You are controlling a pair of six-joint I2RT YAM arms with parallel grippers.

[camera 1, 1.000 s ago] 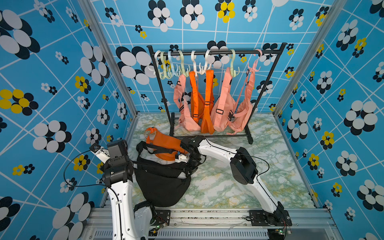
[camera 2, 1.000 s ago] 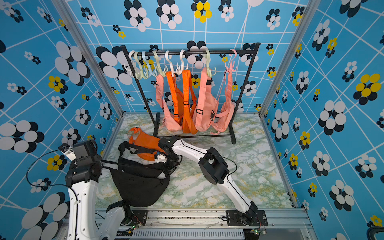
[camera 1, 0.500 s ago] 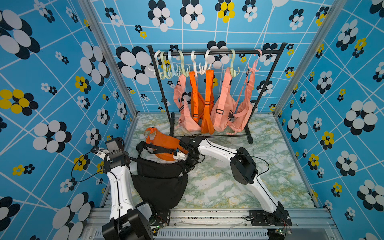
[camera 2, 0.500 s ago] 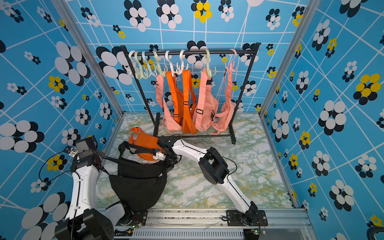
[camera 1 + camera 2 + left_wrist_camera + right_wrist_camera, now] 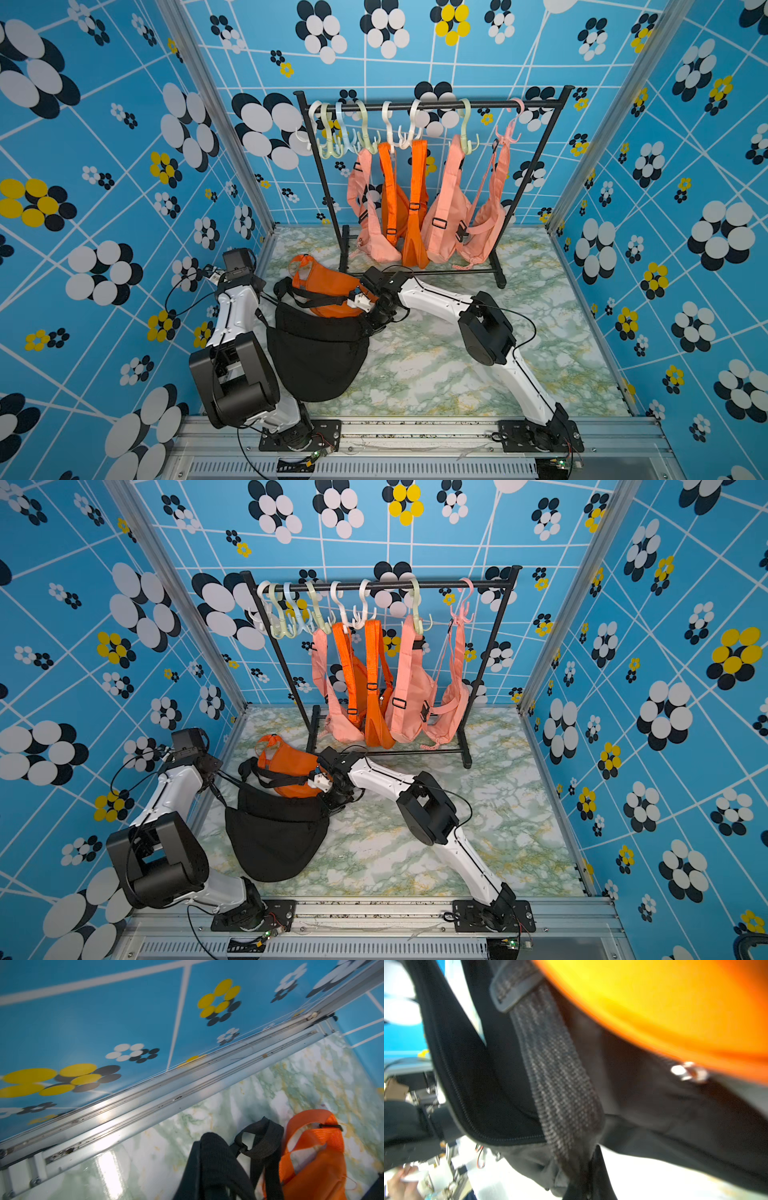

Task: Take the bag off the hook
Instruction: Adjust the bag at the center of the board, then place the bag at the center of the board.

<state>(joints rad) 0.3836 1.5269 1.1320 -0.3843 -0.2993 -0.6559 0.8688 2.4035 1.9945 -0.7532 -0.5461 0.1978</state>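
Observation:
The black bag is off the rack and hangs low over the front left of the table, stretched between my two grippers. My left gripper is shut on its strap by the left wall. In the left wrist view the black fabric covers the fingers. My right gripper is shut on the bag's other end, where the woven black strap runs into the jaws. At the left end of the rack's bar, several hooks hang bare.
An orange bag lies on the marble table just behind the black one, against my right wrist. Pink and orange bags hang from the other hooks. The aluminium rail of the left wall is close to my left gripper.
My left arm has folded down and moved its gripper toward the back of the table, keeping hold of the strap. The black bag is about as wide as before. The right arm has barely moved.

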